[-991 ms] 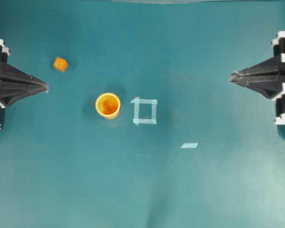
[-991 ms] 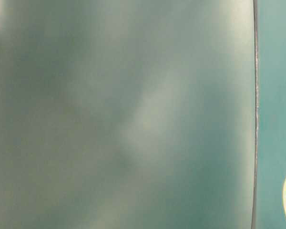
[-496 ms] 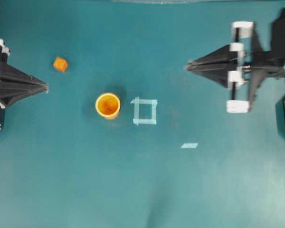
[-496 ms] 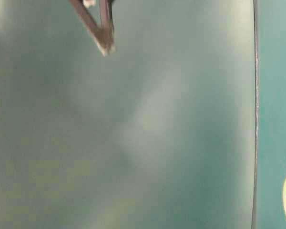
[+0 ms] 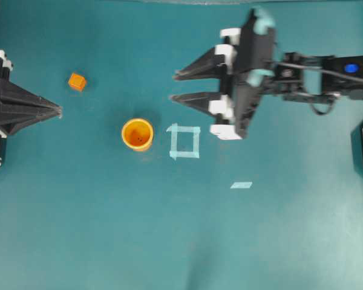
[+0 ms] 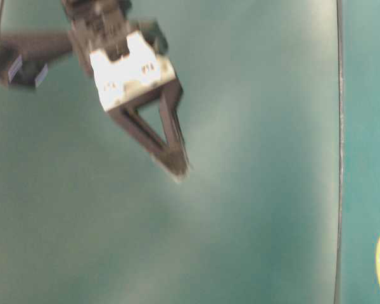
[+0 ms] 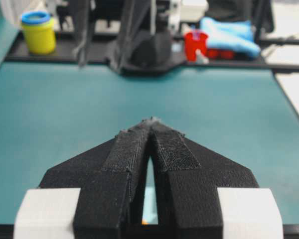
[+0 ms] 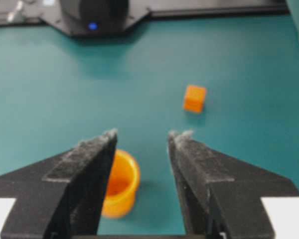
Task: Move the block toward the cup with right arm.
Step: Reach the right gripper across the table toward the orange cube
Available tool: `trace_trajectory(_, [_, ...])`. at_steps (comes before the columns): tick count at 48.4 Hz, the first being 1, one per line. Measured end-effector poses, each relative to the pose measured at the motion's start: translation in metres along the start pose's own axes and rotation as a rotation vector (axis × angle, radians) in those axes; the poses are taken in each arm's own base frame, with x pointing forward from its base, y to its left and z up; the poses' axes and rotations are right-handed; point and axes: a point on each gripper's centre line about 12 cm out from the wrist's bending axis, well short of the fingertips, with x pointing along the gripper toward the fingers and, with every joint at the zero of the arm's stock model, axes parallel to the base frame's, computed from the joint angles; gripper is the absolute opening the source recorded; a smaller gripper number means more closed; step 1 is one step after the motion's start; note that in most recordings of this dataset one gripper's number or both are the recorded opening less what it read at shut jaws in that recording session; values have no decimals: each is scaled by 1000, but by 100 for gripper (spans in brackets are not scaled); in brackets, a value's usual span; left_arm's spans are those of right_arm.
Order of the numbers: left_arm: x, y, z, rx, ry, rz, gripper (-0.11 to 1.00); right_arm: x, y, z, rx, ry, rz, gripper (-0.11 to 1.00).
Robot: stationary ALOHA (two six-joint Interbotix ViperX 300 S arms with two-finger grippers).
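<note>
Right arm (image 5: pixel 314 75) extends from three o'clock toward nine o'clock; right gripper (image 5: pixel 174 86) jaws parted, empty. Left gripper (image 5: pixel 59 110) at nine o'clock, fingers together, pointing toward three o'clock.

Right tool (image 5: pixel 174 86), fingers apart, above tape square (image 5: pixel 184 141); block (image 5: pixel 77 81) up-left of cup (image 5: pixel 137 133).

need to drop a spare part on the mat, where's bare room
Bare mat fills the whole strip below the cup, tape square and tape strip. Crowded: the upper middle, where the open right gripper hangs, and the block by the left gripper.
</note>
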Motion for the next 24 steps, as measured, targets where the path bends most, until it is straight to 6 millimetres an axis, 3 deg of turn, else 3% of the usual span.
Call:
trace_trajectory(14, [0,0,-1,0,3,2,1,60,10,19,43,84,16,66])
trace_trajectory(24, [0,0,-1,0,5,2,1,83,15,32,98,98,19,66])
